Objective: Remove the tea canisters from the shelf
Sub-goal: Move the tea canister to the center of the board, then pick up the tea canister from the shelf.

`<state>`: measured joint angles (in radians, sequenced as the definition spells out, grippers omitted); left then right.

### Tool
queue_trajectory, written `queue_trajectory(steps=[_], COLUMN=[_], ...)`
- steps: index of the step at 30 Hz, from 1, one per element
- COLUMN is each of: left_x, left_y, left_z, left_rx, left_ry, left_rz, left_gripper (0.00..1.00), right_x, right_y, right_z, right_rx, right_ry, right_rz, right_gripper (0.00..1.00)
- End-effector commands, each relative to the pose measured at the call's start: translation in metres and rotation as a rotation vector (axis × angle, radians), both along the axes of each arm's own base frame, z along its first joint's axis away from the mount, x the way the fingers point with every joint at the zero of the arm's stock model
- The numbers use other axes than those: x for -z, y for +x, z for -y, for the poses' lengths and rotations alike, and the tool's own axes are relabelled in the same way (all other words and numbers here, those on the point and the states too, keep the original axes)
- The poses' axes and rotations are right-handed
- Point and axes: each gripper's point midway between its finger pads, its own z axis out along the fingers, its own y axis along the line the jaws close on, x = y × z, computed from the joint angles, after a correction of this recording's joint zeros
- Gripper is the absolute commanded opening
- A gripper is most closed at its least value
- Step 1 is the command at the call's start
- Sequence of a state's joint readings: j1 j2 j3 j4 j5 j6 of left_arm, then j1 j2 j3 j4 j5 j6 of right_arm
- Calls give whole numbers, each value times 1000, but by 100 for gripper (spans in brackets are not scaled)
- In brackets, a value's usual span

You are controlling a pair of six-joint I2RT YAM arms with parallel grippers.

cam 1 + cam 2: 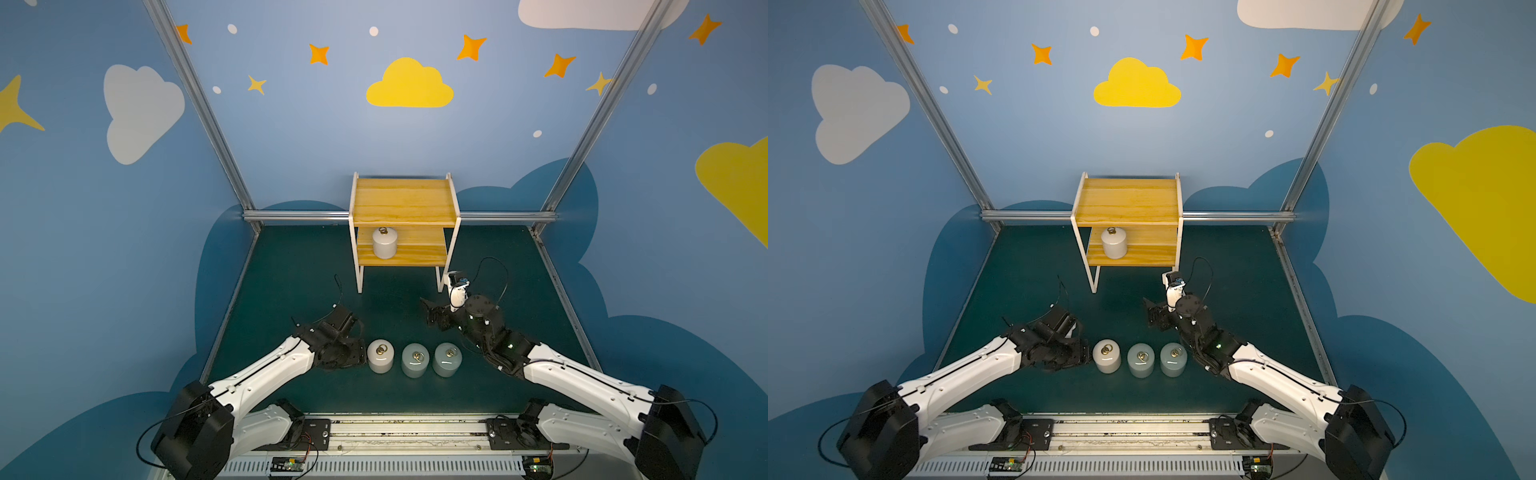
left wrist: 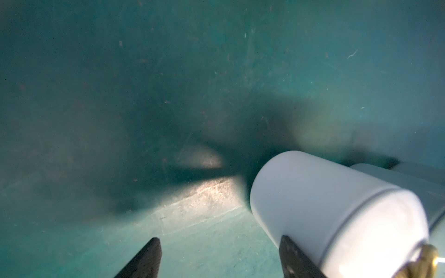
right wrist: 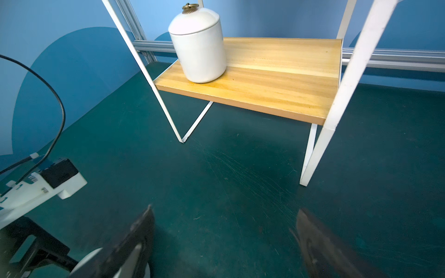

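Observation:
The shelf [image 1: 405, 201] stands at the back of the green table. One white tea canister [image 1: 385, 245] remains on its lower board [image 3: 277, 72], toward the left end. Three canisters stand in a row on the table near the front: a white one [image 1: 380, 357] and two pale blue-grey ones [image 1: 414, 360] [image 1: 446, 359]. My left gripper [image 2: 219, 238] is open just left of the white floor canister [image 2: 325, 204], which sits outside its fingers; only table shows between them. My right gripper [image 3: 225, 209] is open and empty in front of the shelf, facing the shelved canister [image 3: 198, 48].
The shelf's thin white legs [image 3: 315, 154] stand at the ends of the lower board. Aluminium rails [image 1: 299, 215] border the table at the back and sides. The right arm's wrist camera mount [image 3: 48, 183] sits close beside my right gripper.

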<state>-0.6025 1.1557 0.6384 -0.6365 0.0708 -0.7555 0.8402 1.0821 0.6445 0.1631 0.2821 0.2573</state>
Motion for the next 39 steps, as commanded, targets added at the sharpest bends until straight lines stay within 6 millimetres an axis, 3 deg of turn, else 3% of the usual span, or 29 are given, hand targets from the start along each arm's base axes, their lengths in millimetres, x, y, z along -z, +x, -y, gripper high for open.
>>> queue_trajectory(steps=[1, 5, 8, 13, 18, 23, 30, 39], left_x=[-17, -42, -74, -137, -173, -187, -200, -190], left_y=[6, 19, 40, 86, 131, 165, 189, 218], left_z=[3, 0, 0, 11, 32, 52, 77, 97], left_rx=[25, 41, 55, 89, 116, 141, 161, 164], left_ry=[-11, 5, -6, -29, -27, 10, 78, 129], left_rz=[47, 149, 300, 610, 811, 958, 1138, 1214], left_gripper=[80, 85, 86, 88, 89, 89, 93, 98], right_x=[-4, -8, -11, -15, -14, -12, -9, -9], right_y=[-1, 2, 5, 8, 10, 8, 7, 9], right_z=[7, 16, 25, 40, 49, 56, 62, 66], right_rx=[14, 34, 53, 80, 98, 113, 129, 143], right_ry=[10, 3, 0, 7, 9, 11, 10, 15], right_rz=[3, 7, 8, 6, -5, -16, -24, -25], right_gripper=[94, 94, 94, 94, 94, 94, 94, 94])
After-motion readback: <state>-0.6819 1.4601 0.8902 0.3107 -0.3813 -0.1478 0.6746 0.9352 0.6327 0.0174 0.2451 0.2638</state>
